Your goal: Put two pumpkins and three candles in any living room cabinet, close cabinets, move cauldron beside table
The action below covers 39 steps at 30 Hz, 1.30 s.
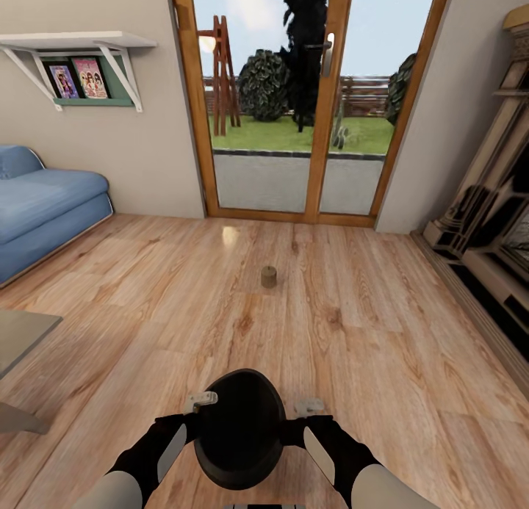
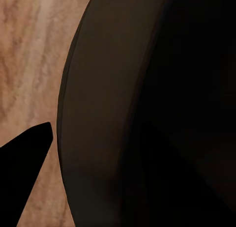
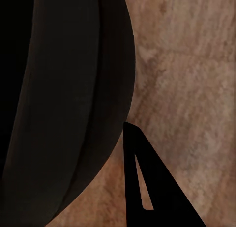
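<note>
Between the two arms, low in the head view, sits the black cauldron [image 1: 240, 428], raised above the wooden floor [image 1: 353, 333] and pressed from both sides. On its left side the left hand [image 1: 192, 415] meets the pot's wall, a pale fingertip [image 1: 200, 400] poking out past the rim; on its right side the right hand [image 1: 300, 419] does the same, with a pale fingertip [image 1: 308, 404] showing beside the pot. How wide either hand stands I cannot tell, since the cauldron hides most of each.

Seen from the left wrist, the pot's dark curved wall [image 2: 147, 109] looms close, with one black finger [image 2: 22, 173] beside it over floorboards. Seen from the right wrist, the same dark wall [image 3: 64, 99] curves past a black finger [image 3: 152, 187].

Farther ahead on the floor stands a small brown candle [image 1: 269, 276], upright and alone, well apart from the cauldron. Beyond it is a glass door with a wooden frame [image 1: 317, 127]. A blue sofa [image 1: 44, 200] sits at the left under a white wall shelf [image 1: 73, 50], a grey tabletop corner [image 1: 22, 333] juts in nearer, and a dark fireplace [image 1: 492, 222] lines the right wall.
</note>
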Motion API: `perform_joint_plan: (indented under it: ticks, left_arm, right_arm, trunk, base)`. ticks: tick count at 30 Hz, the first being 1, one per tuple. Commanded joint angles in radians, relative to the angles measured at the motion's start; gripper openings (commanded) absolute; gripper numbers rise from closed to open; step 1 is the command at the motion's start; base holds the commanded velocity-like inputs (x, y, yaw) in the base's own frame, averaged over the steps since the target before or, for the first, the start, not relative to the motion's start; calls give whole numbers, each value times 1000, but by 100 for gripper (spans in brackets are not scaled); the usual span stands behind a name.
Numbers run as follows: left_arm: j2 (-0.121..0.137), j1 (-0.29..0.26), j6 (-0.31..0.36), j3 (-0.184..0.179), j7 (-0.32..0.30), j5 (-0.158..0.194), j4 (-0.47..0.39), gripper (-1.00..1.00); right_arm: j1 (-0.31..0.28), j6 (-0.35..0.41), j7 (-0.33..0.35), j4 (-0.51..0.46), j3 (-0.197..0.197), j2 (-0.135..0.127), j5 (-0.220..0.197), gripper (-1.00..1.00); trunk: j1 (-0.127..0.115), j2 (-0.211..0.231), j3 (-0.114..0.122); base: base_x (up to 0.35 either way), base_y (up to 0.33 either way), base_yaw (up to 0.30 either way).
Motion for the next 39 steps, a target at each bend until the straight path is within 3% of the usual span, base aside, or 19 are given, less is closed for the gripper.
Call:
perform_joint_plan:
  ticks: [1,18,39]
  left_arm:
    - [1,-1,5,-1,3,7,-3,-100]
    - [1,-1,5,-1,3,7,-3,-100]
    - [1,-1,5,-2,3,7,-3,-100]
  right_arm:
    - [0,5,-10,0,3,0,13,-100]
    - [0,5,-10,0,3,0,13,-100]
    - [0,2,-1,-7,3,0,13,-100]
  trunk:
    - [0,0,-1]
    - [-2,1,15]
    - [-12,5,96]
  base:
    - [0,0,0]
    - [0,0,0]
    - [0,0,0]
